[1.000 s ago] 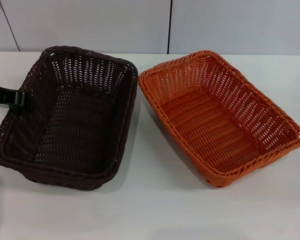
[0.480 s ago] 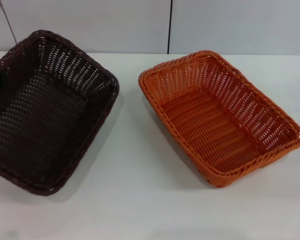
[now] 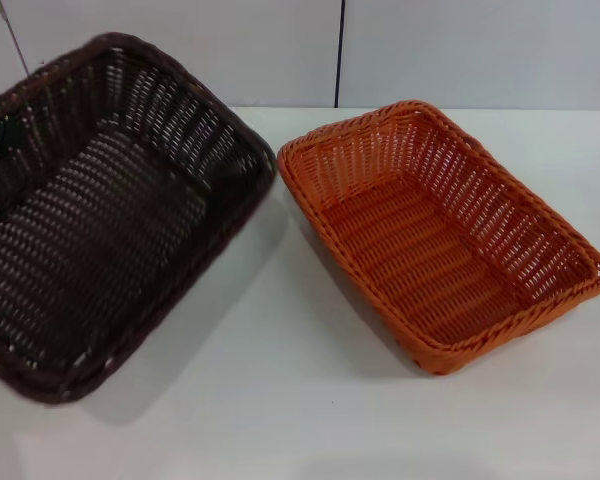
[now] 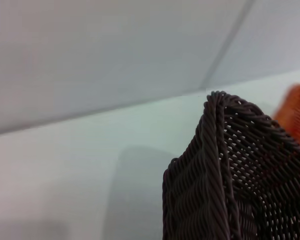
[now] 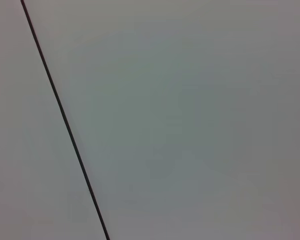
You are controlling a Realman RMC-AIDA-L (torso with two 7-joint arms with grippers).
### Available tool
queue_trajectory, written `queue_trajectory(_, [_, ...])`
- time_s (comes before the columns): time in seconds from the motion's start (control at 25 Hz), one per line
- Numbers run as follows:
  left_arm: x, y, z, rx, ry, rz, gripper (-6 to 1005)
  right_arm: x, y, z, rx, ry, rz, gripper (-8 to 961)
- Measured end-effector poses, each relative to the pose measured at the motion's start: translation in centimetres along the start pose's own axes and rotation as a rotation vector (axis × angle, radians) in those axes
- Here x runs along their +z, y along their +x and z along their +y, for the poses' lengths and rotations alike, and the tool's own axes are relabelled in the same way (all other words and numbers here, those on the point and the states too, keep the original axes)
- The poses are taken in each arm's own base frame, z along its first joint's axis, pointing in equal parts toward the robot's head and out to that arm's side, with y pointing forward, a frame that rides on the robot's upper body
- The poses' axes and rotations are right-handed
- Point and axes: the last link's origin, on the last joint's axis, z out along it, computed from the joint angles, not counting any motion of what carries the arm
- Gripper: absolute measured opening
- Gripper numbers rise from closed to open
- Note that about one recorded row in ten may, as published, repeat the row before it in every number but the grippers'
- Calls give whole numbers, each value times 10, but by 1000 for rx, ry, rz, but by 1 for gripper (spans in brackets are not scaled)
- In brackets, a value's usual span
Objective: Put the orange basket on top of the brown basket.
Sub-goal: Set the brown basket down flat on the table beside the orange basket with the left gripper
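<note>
A brown basket (image 3: 105, 215) hangs tilted above the left side of the white worktop (image 3: 310, 400), its far rim raised toward the back wall and its near corner dipping toward the front-left corner, a soft shadow beneath it suggesting it is clear of the surface. The left gripper (image 3: 0, 132) shows only as a dark sliver at the basket's left rim — the lift implies a hold there, with its fingers closed on the rim. From the left wrist camera, a braided corner of the same basket fills the foreground, with a slice of orange beyond it.

The orange basket (image 3: 442, 235) sits flat on the right half of the worktop, angled so one corner points toward the front-right corner, its nearest corner just beside the dark basket's rim without visibly touching. Nothing grips it.

The right gripper is out of sight; its wrist camera faces only a plain pale panel crossed by a dark seam (image 5: 65, 120), suggesting that arm is parked. Stacking has not begun — the raised dark basket looks to be under repositioning, judging by its tilt.
</note>
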Motion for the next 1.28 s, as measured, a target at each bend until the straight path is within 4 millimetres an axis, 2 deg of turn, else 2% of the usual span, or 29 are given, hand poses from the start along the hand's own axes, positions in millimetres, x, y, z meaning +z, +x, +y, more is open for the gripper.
queue_trajectory(0.2, [10, -4, 5, 45, -98, -86, 201, 0, 0, 0, -1, 0, 2, 834])
queue_trajectory(0.44, [43, -9, 18, 85, -172, -189, 202, -2, 1, -2, -2, 4, 5, 834])
queue_trajectory(0.56, [43, -9, 18, 85, -172, -189, 203, -3, 3, -3, 0, 8, 10, 834])
queue_trajectory(0.6, [56, -8, 27, 99, -202, -203, 203, -4, 3, -4, 0, 9, 11, 834])
queue_trajectory(0.64, [56, -8, 27, 99, -202, -203, 203, -4, 3, -4, 0, 10, 12, 834])
queue_trajectory(0.68, [69, -5, 37, 111, -235, -208, 204, -5, 4, -5, 0, 11, 13, 834])
queue_trajectory(0.76, [69, -5, 37, 111, -235, -208, 204, -6, 5, -6, 0, 14, 16, 834])
queue_trajectory(0.84, [96, -2, 54, 116, -290, -221, 205, -7, 6, -7, -1, 16, 19, 834])
queue_trajectory(1.0, [103, -1, 60, 114, -306, -221, 205, -10, 8, -9, -7, 17, 28, 834])
queue_trajectory(1.08, [122, 3, 78, 112, -343, -215, 206, -11, 8, -10, -8, 19, 33, 834])
queue_trajectory(1.16, [122, 3, 78, 112, -343, -215, 206, -11, 9, -10, -8, 19, 34, 834])
queue_trajectory(1.28, [135, 6, 95, 122, -375, -215, 207, -11, 9, -9, -11, 16, 38, 834])
